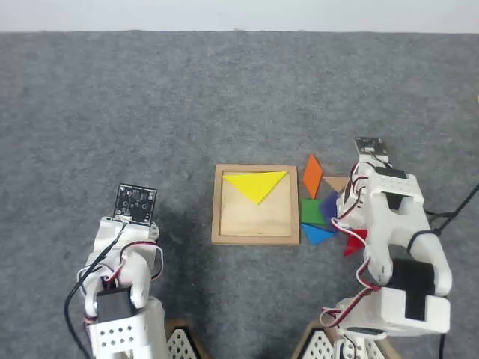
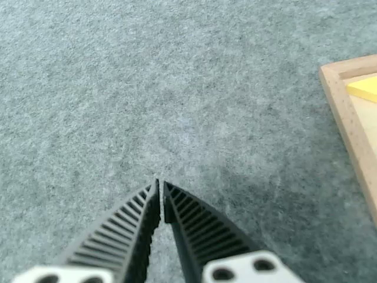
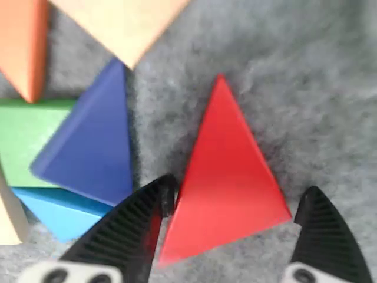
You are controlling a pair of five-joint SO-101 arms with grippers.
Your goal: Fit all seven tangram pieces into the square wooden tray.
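High view: yellow triangle (image 1: 256, 185) seated in tray (image 1: 218, 206), far half; loose pieces (image 1: 312, 210) just right.
Left wrist view: left gripper (image 2: 160, 197) closed, empty, over bare bench (image 2: 147, 88).
Right wrist view: right gripper (image 3: 238, 194) open, straddling red triangle (image 3: 227, 171), seemingly for pickup.

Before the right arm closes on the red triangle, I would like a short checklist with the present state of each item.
1. The right tool is open and straddles the red triangular piece: ok.
2. The red piece lies apart from the dark blue triangular piece: ok.
3. The square wooden tray has free floor beside the yellow triangular piece: ok.
4. The left tool is shut over the grey carpet, off the tray: ok.
5. Tool fingers touching the red piece: cannot tell.
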